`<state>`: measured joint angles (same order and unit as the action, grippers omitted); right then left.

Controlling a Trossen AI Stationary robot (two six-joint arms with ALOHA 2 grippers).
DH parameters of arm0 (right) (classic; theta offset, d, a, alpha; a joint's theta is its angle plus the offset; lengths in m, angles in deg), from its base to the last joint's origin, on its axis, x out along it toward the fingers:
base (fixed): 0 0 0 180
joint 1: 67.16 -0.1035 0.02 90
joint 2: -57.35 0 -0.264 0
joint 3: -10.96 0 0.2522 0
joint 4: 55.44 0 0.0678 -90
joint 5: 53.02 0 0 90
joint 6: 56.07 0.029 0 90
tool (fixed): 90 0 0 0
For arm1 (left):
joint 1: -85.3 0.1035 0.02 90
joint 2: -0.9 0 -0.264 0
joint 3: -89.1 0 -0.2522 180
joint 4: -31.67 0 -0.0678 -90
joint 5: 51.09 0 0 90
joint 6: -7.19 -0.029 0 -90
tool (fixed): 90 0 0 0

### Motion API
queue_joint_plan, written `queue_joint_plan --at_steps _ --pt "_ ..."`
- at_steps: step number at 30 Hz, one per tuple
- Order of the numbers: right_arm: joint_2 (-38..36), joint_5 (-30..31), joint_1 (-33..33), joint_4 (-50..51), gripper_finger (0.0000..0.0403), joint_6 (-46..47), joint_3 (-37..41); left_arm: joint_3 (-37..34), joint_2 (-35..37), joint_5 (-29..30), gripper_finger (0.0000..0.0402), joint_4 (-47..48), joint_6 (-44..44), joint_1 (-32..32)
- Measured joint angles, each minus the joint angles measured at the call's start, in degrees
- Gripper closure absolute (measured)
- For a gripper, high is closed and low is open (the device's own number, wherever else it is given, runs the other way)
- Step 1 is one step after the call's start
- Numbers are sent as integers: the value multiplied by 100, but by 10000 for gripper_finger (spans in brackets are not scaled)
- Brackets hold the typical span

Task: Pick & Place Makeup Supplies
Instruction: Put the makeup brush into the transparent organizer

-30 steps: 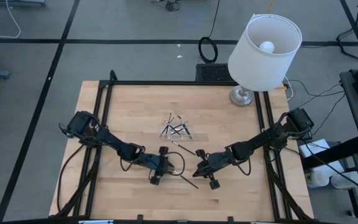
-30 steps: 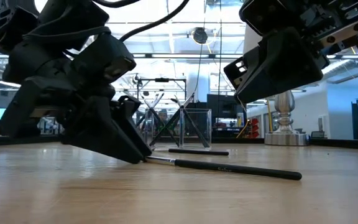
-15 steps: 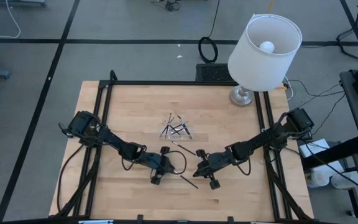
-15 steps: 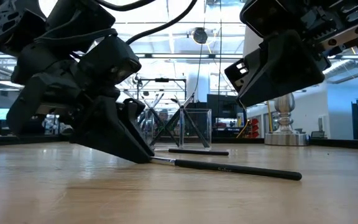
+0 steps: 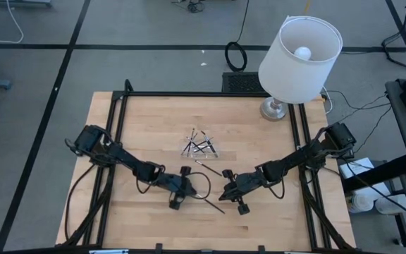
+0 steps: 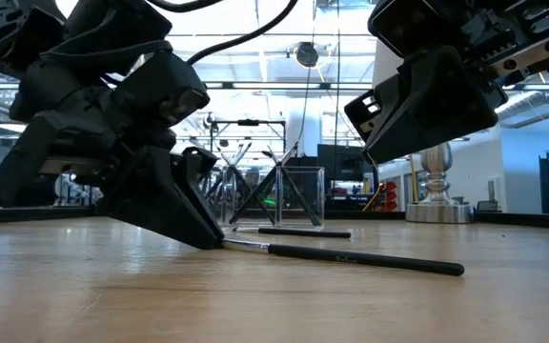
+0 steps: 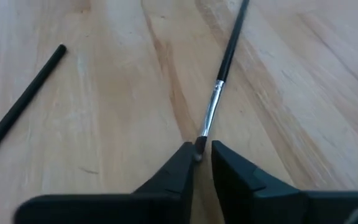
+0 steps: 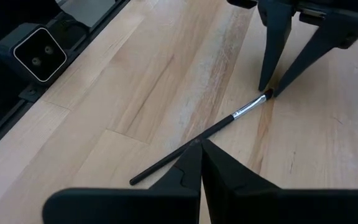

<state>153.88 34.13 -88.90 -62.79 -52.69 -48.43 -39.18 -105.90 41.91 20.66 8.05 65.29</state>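
A thin dark makeup brush [image 5: 210, 203] with a silvery ferrule lies flat on the wood between both arms. My left gripper [image 7: 202, 149] is down at the table, fingers narrowly open, with the brush's bristle end [image 7: 199, 147] between the fingertips. The low view shows that gripper [image 6: 219, 243] slanting down onto the brush [image 6: 351, 257]. My right gripper [image 8: 201, 149] is shut and hovers above the brush's handle [image 8: 166, 163], clear of the table. A second dark stick [image 5: 208, 167] lies farther back. Several more sticks lean crossed in the clear tray [image 5: 201, 146]. My left gripper's fingertips [image 7: 190, 155] stand on either side of the brush's bristle end [image 7: 199, 147], slanting down from the table's left, in line with the brush. The brush lies flat on the table. Whether the fingers touch it, I cannot tell.
A lamp with a white shade [image 5: 298, 53] stands on a metal base [image 5: 275, 109] at the table's far right. The clear tray [image 6: 298, 195] stands behind the loose stick [image 6: 294, 232]. Black frame rails run along both table sides. Bare wood lies near the front edge.
My left gripper has shifted a little toward the right and back again at the brush's bristle end. The brush has stayed where it lay.
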Motion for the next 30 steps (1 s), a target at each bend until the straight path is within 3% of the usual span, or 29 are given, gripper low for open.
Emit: queue_joint_plan --at_steps 3,7,11,22,30 --pt "0 0 0 -1 403 1 0 0 0 13 388 0 -172 -75" --pt "0 0 0 -1 403 0 0 71 0 80 397 135 -106 -128" --pt "0 0 0 -1 403 1 0 481 121 370 398 1038 -181 -261" --pt "0 -5 0 10 403 0 3 3107 1008 1944 400 6721 -465 -814" --pt "0 -17 0 -95 403 0 2 5153 1060 3153 400 9431 -945 -632"
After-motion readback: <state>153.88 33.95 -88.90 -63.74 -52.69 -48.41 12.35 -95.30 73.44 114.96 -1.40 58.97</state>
